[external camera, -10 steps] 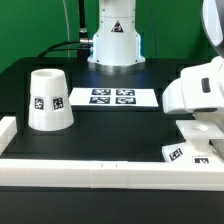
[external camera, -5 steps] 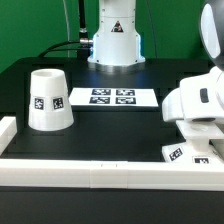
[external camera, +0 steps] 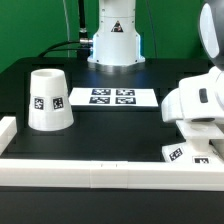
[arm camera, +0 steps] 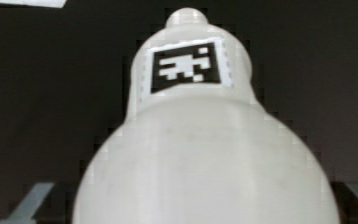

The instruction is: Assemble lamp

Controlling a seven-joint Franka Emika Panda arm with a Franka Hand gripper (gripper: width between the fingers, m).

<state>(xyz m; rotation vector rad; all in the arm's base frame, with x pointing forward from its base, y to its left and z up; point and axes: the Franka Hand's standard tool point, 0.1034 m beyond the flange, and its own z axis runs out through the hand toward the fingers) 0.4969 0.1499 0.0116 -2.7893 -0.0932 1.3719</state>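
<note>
Bulb post (arm camera: 190, 130) fills the wrist view, fat round end toward the camera, tagged narrow end pointing away over the black counter (arm camera: 34, 90). End effector (arm camera: 195, 202) straddles the fat end. Only slivers of its fingers (arm camera: 41, 200) show at either flank, so cannot tell if they pinch the post or just sit beside it.

Exterior view: arm (external camera: 195, 100) hangs low at the exterior view's right, over the flat base (external camera: 190, 152), which lies just behind the front rail (external camera: 90, 172). Bulb post is hidden by the arm there. Shade (external camera: 46, 98) stands well apart at the exterior view's left, opening up, with the marker board (external camera: 110, 97) beside it.

Risks, as judgement:
- The surface is rounded, tapering and looks smooth, so an off-centre squeeze could make the post squirt out or pivot between the fingers.
- A tilted post would likely miss its seat on the base, then jam or shove the base, which looks loose on the counter.
- The post is hidden in the exterior view, so alignment can't be checked.
- The arm is low and could nudge the base or rail.
- A dropped post would probably roll.
</note>
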